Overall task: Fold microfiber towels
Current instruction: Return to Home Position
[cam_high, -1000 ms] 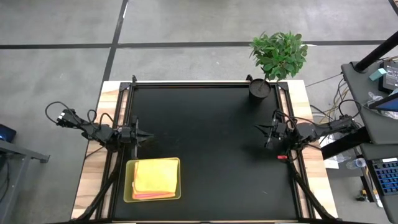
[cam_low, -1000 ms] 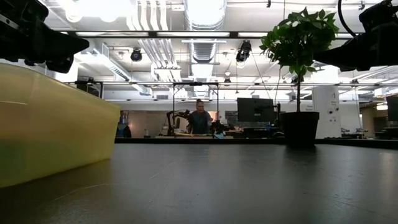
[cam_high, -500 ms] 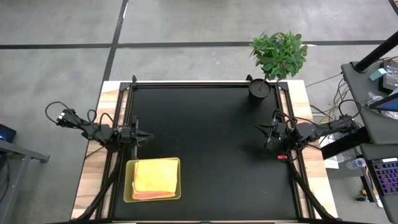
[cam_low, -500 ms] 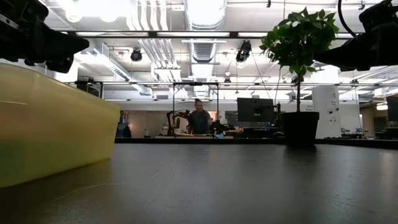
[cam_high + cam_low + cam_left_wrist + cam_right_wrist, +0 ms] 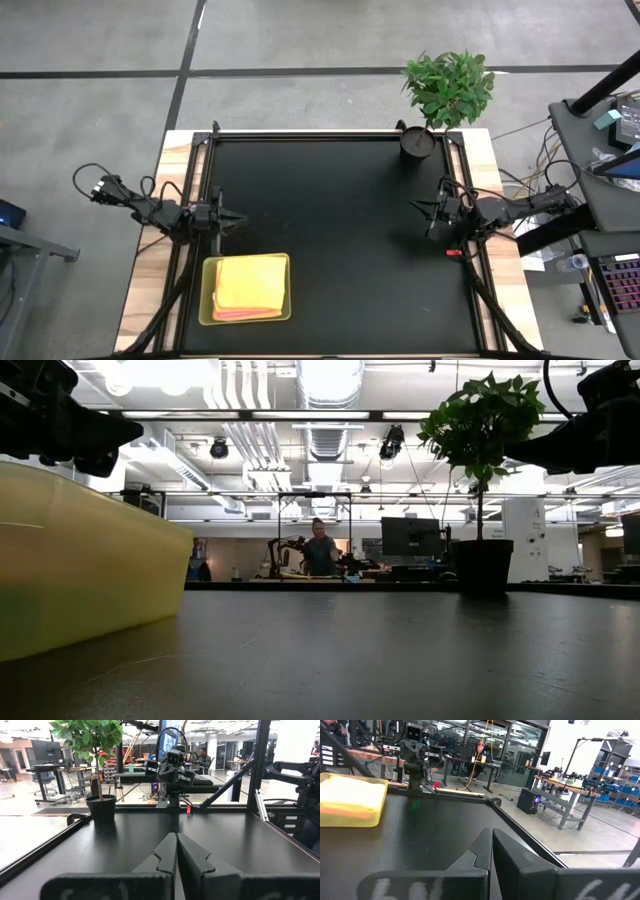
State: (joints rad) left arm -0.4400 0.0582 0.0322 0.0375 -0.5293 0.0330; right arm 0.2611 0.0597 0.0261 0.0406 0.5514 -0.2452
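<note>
A stack of folded microfiber towels [image 5: 248,285], yellow on top with orange edges below, lies in a translucent lime-green tray [image 5: 208,300] at the table's near left; the right wrist view shows the towels [image 5: 350,795] too. My left gripper [image 5: 238,220] hovers shut at the table's left edge, just beyond the tray, pointing level toward the table's middle. My right gripper [image 5: 418,206] hovers shut at the right edge, pointing level toward the left. Neither touches anything.
A potted plant [image 5: 445,95] in a black pot [image 5: 416,142] stands at the far right corner. The black table top [image 5: 330,230] lies bare between the two arms. Metal rails run along the table's left and right edges. A person [image 5: 320,552] stands far off in the room.
</note>
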